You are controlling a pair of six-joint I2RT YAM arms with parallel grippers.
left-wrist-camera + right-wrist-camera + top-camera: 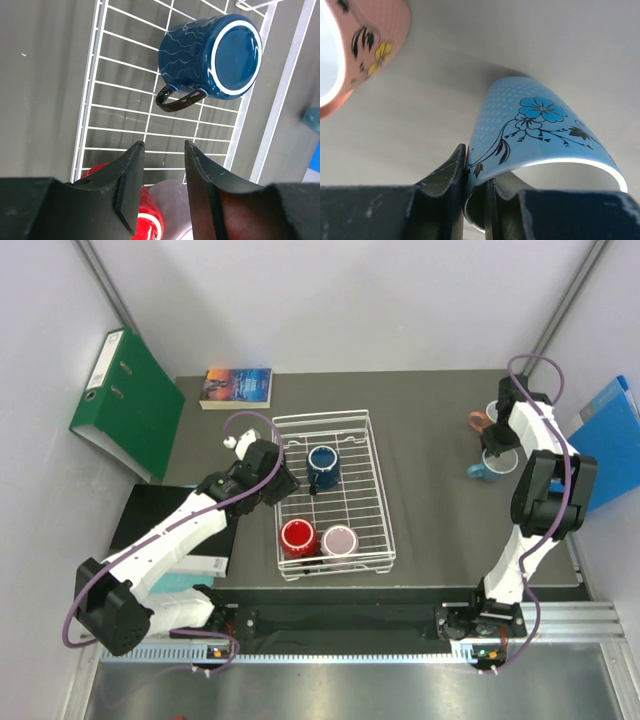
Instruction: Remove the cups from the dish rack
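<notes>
The white wire dish rack (pixel 380 502) sits mid-table with three cups in it. A dark blue cup (pixel 324 466) (pixel 210 55) stands bottom-up in the far half. A red cup (pixel 298 538) (pixel 150 220) and a pale mauve cup (pixel 339 540) (pixel 172 207) stand at the near end. My left gripper (pixel 291 483) (pixel 162 146) hovers open over the rack's left side, short of the dark blue cup's black handle (pixel 177 100). At the far right, my right gripper (pixel 497 447) (pixel 476 165) is shut on the rim of the teal flowered cup (pixel 490 468) (pixel 540 125). The salmon-pink cup (pixel 481 422) (pixel 370 40) stands just beyond it.
A green binder (pixel 125 400) leans at the far left and a book (pixel 237 387) lies behind the rack. A black pad (pixel 150 520) lies under my left arm. A blue folder (pixel 612 440) leans against the right wall.
</notes>
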